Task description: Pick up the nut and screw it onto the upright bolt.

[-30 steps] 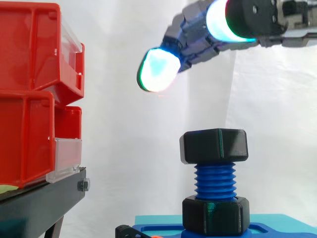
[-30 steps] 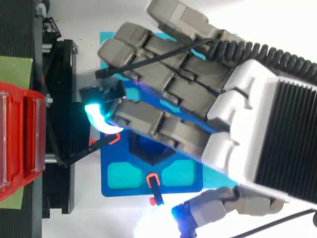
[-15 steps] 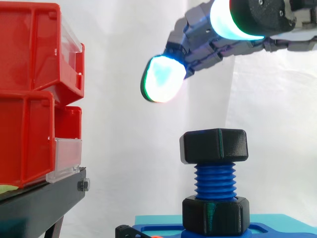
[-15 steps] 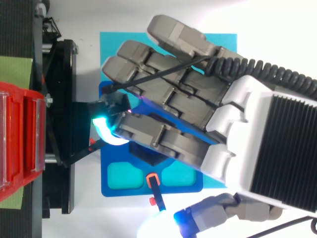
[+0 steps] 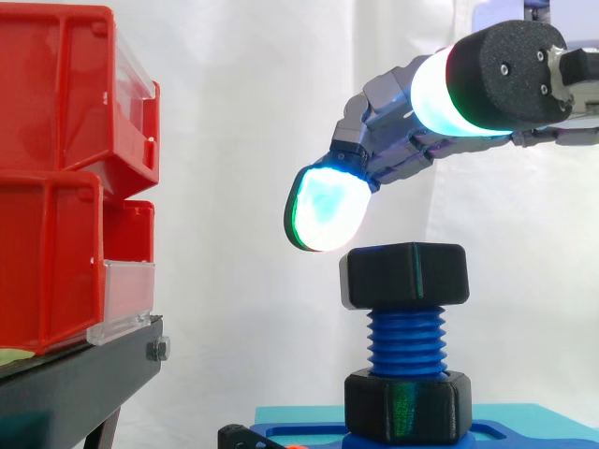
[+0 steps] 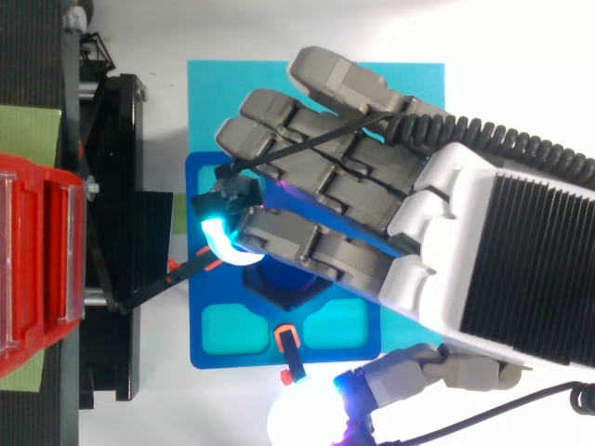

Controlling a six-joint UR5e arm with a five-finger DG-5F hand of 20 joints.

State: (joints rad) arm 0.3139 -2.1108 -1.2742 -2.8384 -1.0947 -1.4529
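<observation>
**Side view.** Item: black hex nut [image 5: 404, 274], seated on top of the blue threaded bolt [image 5: 406, 341]. The bolt stands upright from a second black hex piece [image 5: 407, 404] on the blue base [image 5: 309, 433]. The hand [image 5: 402, 131] hovers just above with its fingers nearly straight, holding nothing. One glowing fingertip [image 5: 325, 209] hangs beside the nut's upper left edge. Handling: probably rigid plastic, light and smooth-faced, so you should pinch it across opposite flats.

**Top view.** The hand [image 6: 372, 200] spreads over most of the blue base. The red bins [image 6: 37, 269] lie well apart.
</observation>
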